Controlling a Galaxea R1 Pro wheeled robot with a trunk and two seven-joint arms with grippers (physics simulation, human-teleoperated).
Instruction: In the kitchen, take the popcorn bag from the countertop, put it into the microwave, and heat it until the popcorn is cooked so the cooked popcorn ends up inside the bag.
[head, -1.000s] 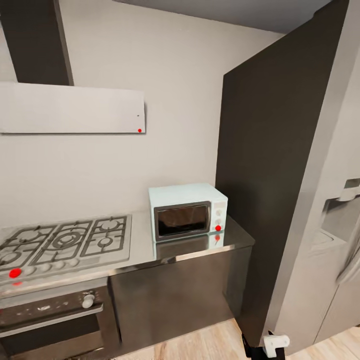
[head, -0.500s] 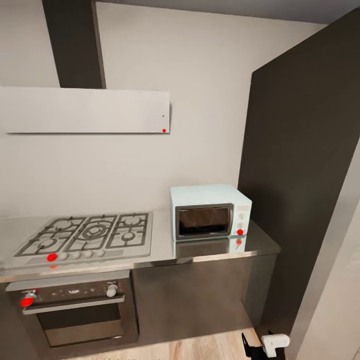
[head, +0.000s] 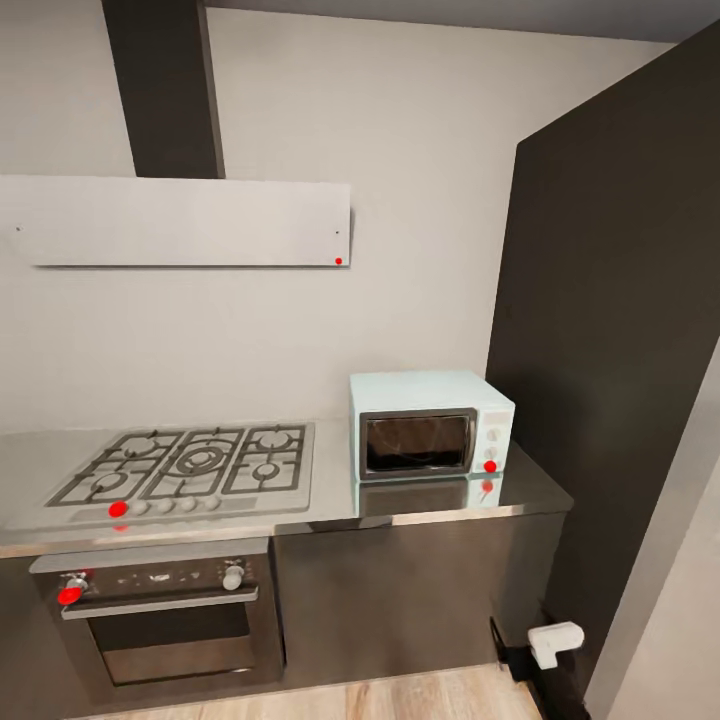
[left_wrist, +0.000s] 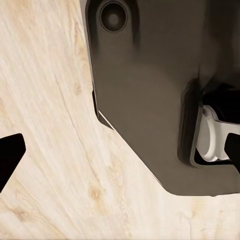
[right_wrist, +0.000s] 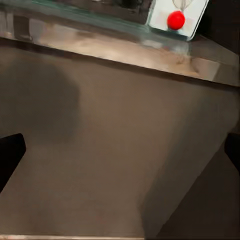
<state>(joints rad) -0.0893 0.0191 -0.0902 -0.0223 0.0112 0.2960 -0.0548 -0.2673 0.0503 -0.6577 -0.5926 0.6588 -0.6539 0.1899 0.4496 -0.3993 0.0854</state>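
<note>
Microwave (head: 432, 424): door shut, at the right end of the steel desk (head: 330, 500), beside the gas hob (head: 190, 465). Popcorn bag: not on the visible stretch. Left hand (left_wrist: 120, 150), right hand (right_wrist: 120, 150): fingertips spread wide, grasping nothing. Progress: nothing started; fetching, loading, heating all remain.

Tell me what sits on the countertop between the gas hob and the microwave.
Nothing: in the head view, a bare strip of countertop separates the gas hob from the microwave.

left gripper (left_wrist: 120, 155) — fingers apart, right gripper (right_wrist: 120, 155) likewise
</note>
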